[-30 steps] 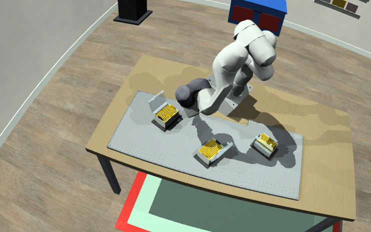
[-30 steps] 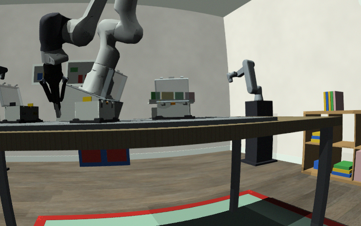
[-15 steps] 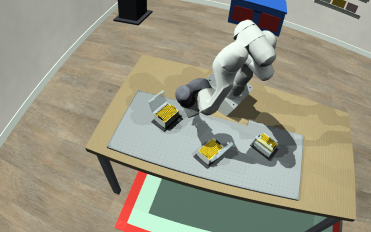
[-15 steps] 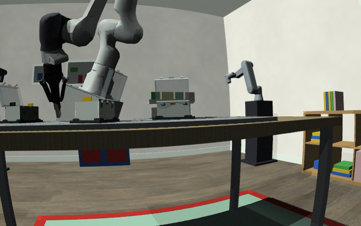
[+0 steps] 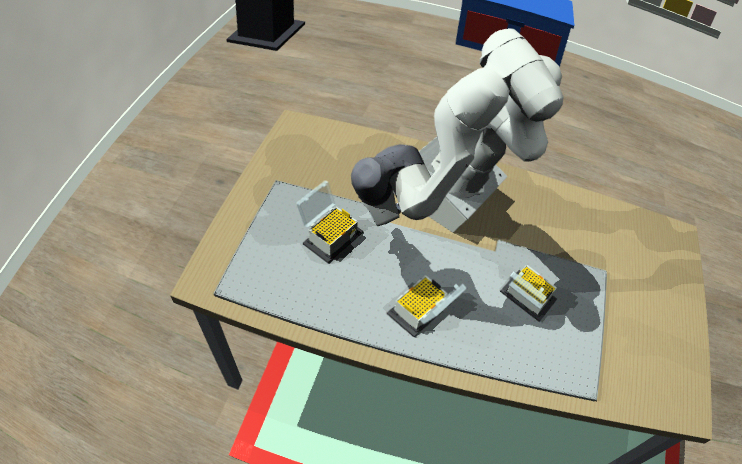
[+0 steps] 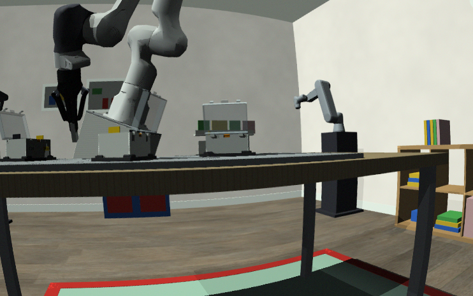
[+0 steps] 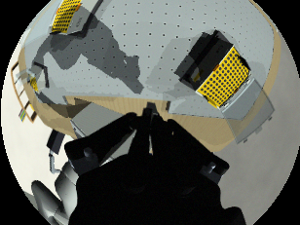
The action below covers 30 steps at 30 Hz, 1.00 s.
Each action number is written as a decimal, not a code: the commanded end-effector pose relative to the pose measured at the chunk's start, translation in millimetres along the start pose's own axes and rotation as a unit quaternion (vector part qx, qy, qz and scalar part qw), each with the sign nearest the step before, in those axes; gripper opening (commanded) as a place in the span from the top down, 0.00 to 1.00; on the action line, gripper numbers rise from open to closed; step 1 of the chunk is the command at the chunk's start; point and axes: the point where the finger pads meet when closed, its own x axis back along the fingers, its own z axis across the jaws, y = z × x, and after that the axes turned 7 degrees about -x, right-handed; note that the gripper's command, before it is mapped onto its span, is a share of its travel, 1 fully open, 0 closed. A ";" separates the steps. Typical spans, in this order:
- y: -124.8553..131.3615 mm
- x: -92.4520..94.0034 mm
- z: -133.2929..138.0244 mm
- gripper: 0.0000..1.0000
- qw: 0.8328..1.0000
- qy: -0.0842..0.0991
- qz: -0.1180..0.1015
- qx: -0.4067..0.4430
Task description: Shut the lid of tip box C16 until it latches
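My black two-finger claw point(image 6: 72, 134) hangs pinched fully together, gripping nothing, above the grey perforated plate on the wooden table point(image 5: 306, 143). I can't read the stickers, so which white tip box with yellow tips is C16 is unsettled. In the wrist view, the nearest box point(image 7: 220, 79) lies at two o'clock from my fingertips, its clear lid point(image 7: 253, 112) upright; another box point(image 7: 73, 8) sits at eleven o'clock, well apart.
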 end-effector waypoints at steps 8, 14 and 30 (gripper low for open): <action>30.0 42.2 0.6 1.00 1.000 -0.004 -0.009 0.000; 39.6 59.6 2.0 1.00 1.000 -0.004 -0.009 0.000; 68.4 112.1 6.1 1.00 1.000 -0.004 -0.009 0.000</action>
